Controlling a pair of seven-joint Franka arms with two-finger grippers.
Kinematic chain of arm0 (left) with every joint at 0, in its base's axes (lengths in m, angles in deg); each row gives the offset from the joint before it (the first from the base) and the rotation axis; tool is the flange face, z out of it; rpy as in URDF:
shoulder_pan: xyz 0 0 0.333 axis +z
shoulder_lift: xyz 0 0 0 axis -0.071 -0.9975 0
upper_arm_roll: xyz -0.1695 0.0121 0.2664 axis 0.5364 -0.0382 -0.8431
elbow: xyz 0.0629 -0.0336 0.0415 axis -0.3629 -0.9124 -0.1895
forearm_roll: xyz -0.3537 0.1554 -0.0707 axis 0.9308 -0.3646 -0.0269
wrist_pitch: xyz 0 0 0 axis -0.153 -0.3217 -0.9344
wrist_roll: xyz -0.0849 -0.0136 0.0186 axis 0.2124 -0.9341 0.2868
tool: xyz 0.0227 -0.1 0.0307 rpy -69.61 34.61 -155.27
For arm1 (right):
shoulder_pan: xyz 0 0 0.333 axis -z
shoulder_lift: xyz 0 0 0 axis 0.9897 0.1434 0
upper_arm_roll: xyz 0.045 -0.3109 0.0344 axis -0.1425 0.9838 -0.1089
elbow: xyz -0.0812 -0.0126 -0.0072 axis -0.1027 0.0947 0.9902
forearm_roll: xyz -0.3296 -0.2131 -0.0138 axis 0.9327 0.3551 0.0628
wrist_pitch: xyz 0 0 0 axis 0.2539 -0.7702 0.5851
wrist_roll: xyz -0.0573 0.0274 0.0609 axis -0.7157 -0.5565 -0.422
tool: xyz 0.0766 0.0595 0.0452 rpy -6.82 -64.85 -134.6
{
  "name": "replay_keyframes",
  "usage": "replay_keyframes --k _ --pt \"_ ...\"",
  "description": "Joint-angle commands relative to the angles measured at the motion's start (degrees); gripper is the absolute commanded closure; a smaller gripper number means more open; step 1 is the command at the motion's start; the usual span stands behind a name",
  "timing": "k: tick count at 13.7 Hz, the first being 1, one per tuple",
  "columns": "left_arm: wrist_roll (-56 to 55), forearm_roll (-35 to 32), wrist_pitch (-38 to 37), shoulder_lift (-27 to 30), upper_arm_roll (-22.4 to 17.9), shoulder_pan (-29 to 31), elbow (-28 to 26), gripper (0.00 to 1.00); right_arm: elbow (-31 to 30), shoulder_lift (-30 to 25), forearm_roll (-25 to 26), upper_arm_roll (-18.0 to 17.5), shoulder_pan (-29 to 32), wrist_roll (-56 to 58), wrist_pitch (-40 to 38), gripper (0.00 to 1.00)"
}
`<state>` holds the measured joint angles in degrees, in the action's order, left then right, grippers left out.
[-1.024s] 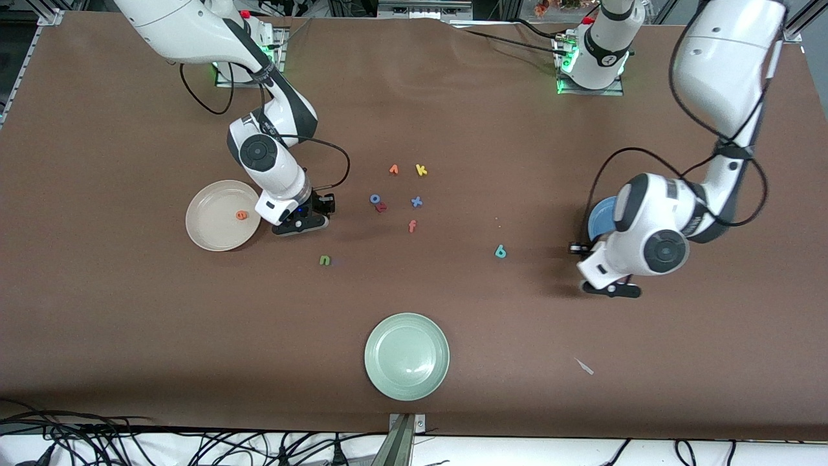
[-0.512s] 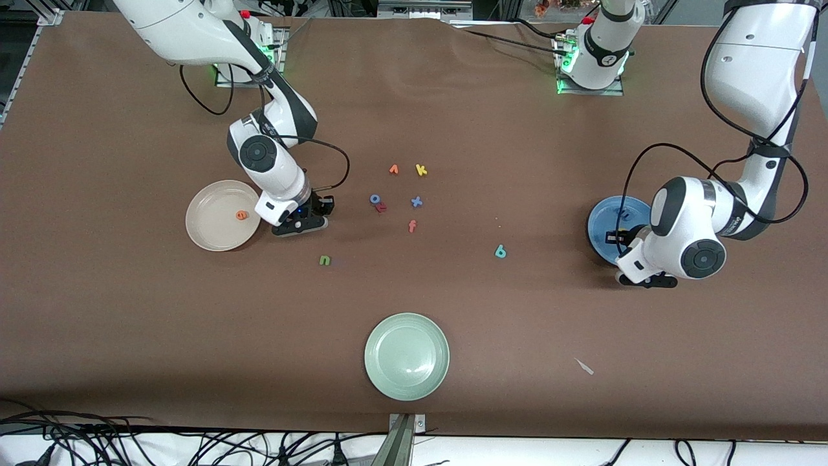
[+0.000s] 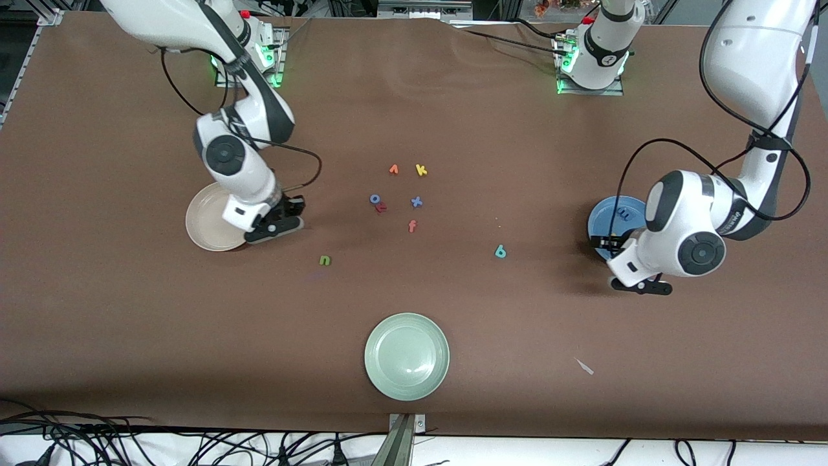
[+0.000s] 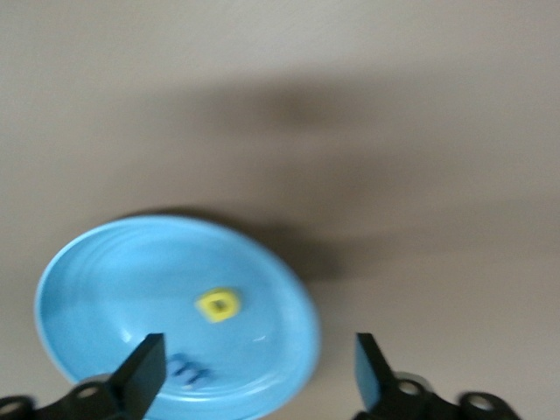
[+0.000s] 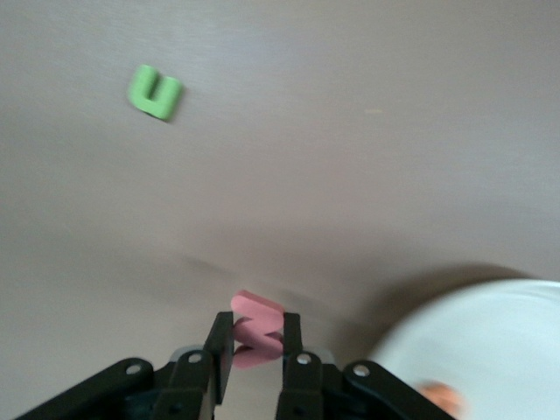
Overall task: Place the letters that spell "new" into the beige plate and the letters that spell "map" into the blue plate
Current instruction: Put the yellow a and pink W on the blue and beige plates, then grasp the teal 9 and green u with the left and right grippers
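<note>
Six loose letters are sitting mid-table in a small bunch: orange v [image 3: 393, 169], yellow k [image 3: 421, 170], blue o [image 3: 374, 199], a dark red one [image 3: 381, 208] touching it, blue x [image 3: 416, 202] and orange-red f [image 3: 412, 226]. Green n [image 3: 325, 260] is lying alone nearer the camera, teal a [image 3: 500, 252] toward the left arm's end, both with bare cloth around them. Pale green plate [image 3: 407, 356] is sitting by the near edge.

Right gripper [image 5: 258, 343] is pinching the pink w [image 5: 255, 328] over the table right at the beige plate [image 3: 204, 230] rim, with orange e [image 5: 437, 395] lying in it. Left gripper [image 4: 258, 372] is hanging with fingers spread wide over the blue plate [image 4: 96, 280], where yellow p [image 4: 219, 304] and blue m [image 4: 190, 370] are lying
</note>
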<state>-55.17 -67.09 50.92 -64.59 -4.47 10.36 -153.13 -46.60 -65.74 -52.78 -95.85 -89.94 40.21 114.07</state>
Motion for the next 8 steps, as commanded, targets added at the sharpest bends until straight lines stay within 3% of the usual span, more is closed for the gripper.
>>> replay_keyframes --k 1,3,5,6,8 --pt "-5.86 -0.22 -0.60 0.69 5.26 -1.62 1.31 0.00 -7.23 -7.36 0.28 2.28 4.91 11.15 -0.80 0.92" --pt "-10.18 -0.48 0.28 -1.85 6.33 -6.35 4.28 0.00 -10.13 -8.34 0.28 4.56 6.51 15.30 0.16 0.88" --pt "-11.07 -0.83 3.78 -5.45 6.16 -11.54 7.36 0.00 -12.07 -8.34 -0.16 4.84 6.60 14.79 2.01 0.56" --pt "-11.07 -0.92 7.80 -6.86 5.98 -12.43 7.55 0.00 -12.34 -8.34 -0.60 4.75 6.51 14.18 2.28 0.34" --pt "-11.16 -1.01 15.63 -8.45 5.98 -12.70 6.68 0.03 -12.17 -8.43 -0.51 3.36 6.42 9.19 1.75 0.29"
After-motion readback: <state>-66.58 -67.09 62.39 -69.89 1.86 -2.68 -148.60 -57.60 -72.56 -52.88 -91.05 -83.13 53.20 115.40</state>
